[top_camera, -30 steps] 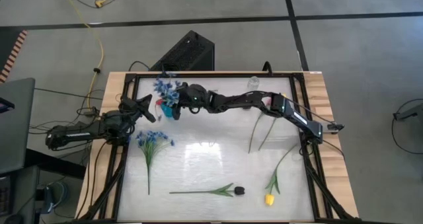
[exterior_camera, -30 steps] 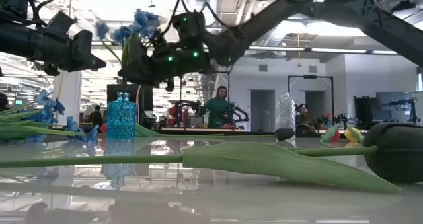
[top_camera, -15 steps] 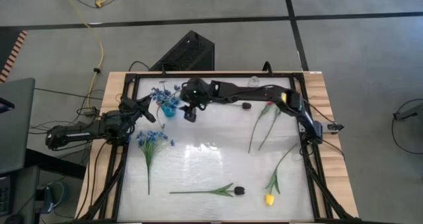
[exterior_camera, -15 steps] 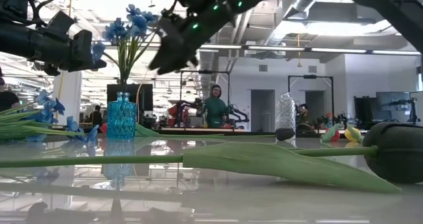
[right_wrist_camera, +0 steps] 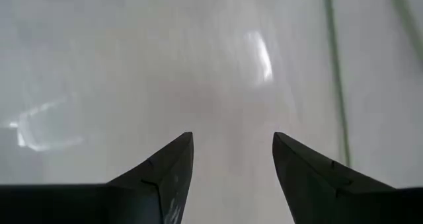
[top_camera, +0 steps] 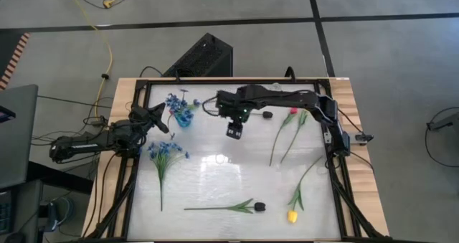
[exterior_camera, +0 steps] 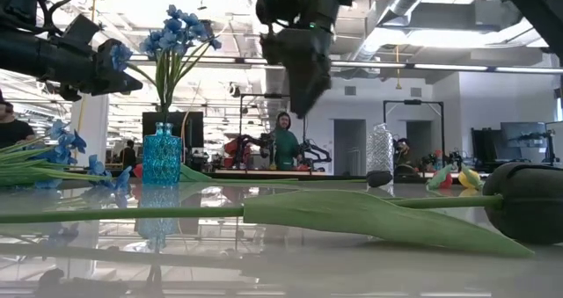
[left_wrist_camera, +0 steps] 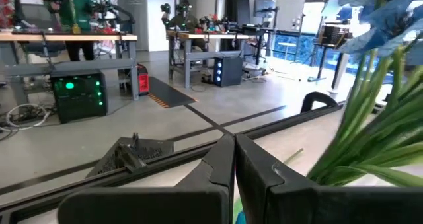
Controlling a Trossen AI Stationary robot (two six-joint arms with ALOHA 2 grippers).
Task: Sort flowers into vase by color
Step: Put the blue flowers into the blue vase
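High view: blue spray (top_camera: 179, 108) beside left hand.

Grey floor (top_camera: 387, 64), workbenches (left_wrist_camera: 66, 42), ceiling strip lights (exterior_camera: 457, 67)

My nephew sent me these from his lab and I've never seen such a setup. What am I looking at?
Two dark robot arms work at a table. One picture looks straight down, one sits at tabletop height, and two come from cameras on the arms' wrists. The right end effector hangs open and empty above the middle of the table. The left end effector waits shut at the table's left edge, holding nothing. A blue vase already holds blue flowers. More blue flowers lie on the table, along with a black flower, a yellow tulip and a red tulip.
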